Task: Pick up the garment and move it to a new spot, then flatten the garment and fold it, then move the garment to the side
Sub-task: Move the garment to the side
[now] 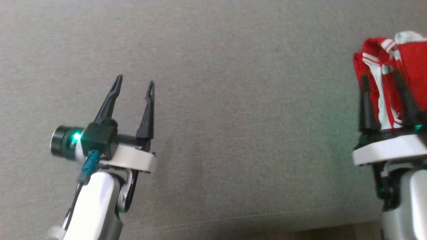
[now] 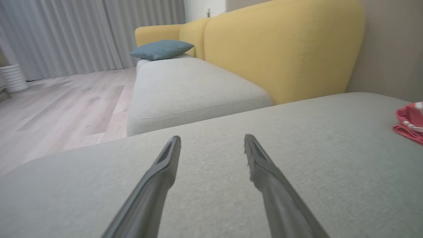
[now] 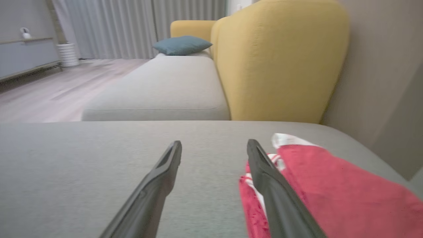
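The garment is a red piece with white stripes, lying bunched in a folded heap on the grey sofa cushion at the far right. My right gripper stands open at its near side, fingers spread. In the right wrist view the garment lies against and right of the right finger, with bare cushion between the fingers of the right gripper. My left gripper is open over bare cushion at the lower left, far from the cloth. From the left gripper the garment shows at the right edge.
A yellow sofa backrest rises behind the cushion. A second grey seat with a blue pillow extends beyond it. Wooden floor and grey curtains lie to the left. The cushion's front edge runs along the bottom.
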You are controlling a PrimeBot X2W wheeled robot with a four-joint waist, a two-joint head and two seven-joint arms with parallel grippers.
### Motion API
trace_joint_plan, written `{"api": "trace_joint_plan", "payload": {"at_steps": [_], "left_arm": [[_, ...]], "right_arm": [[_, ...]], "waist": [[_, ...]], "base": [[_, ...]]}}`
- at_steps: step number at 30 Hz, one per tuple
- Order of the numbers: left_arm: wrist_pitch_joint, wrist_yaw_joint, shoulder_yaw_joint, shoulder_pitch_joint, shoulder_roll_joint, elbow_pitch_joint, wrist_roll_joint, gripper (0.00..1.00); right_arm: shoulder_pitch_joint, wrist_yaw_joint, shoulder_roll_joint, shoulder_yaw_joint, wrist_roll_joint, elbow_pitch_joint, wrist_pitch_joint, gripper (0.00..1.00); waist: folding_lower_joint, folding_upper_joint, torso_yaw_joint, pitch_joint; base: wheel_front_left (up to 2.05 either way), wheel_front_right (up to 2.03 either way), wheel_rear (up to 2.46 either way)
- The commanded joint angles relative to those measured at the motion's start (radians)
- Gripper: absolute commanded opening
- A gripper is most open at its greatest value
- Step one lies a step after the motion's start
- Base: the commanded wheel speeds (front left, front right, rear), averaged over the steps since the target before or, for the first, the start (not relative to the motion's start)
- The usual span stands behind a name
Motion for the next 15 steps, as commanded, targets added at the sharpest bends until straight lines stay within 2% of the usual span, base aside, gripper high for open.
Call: {"api": "trace_joint_plan", "payload": {"at_steps": [1, 7, 15], "left_arm": [[-0.012, 0.009, 0.046, -0.001, 0.014, -0.028, -0.006, 1.0], [-0.012, 0.038, 0.086, 0.08, 0.026, -0.026, -0.035, 1.0], [-0.004, 0.048, 0.106, 0.182, 0.054, -0.021, -0.06, 1.0]], "right_arm": [[-0.001, 0.003, 0.002, 0.03, 0.009, -0.038, -0.004, 1.0], [0.039, 0.003, 0.029, 0.099, 0.03, -0.014, -0.015, 1.0], [0.13, 0.003, 0.041, 0.09, 0.045, -0.001, -0.011, 1.0]], "waist": [[0.0, -0.0001, 0.048, -0.048], [0.0, -0.0001, 0.091, -0.113], [0.0, -0.0001, 0.109, -0.217]], "base": [[0.0, 0.0, 0.0], [0.0, 0.0, 0.0], [0.0, 0.0, 0.0]]}}
